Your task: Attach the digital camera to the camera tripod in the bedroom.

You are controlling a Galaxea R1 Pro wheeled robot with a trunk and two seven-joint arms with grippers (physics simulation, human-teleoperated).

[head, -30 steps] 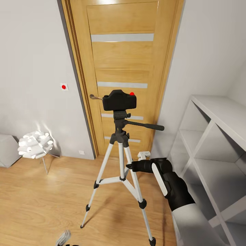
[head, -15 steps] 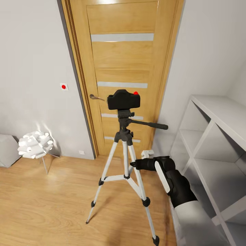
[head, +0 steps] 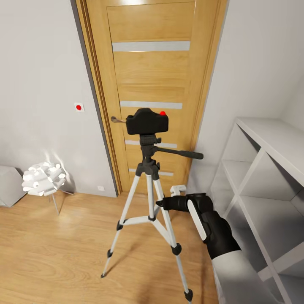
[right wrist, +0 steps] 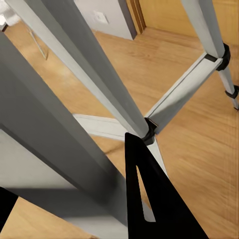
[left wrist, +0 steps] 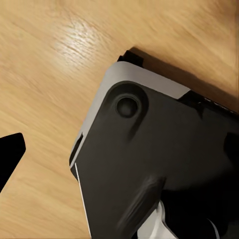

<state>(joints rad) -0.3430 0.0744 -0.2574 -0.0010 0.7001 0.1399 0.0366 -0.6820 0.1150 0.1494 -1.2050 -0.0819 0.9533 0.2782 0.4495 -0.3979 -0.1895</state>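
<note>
The right end effector [head: 162, 204] grips a silver-legged camera tripod [head: 148, 198], small black digital camera [head: 147, 121] seated on top. Beyond stands an oak door [head: 152, 76]; white cube shelving [head: 270, 177] alongside, light wood floor [head: 55, 253] beneath.

Head view faces door [head: 150, 84] across floor [head: 55, 253], right wrist close among camera tripod [head: 148, 198] legs, both share tripod and floor, left wrist looks down at floor
</note>
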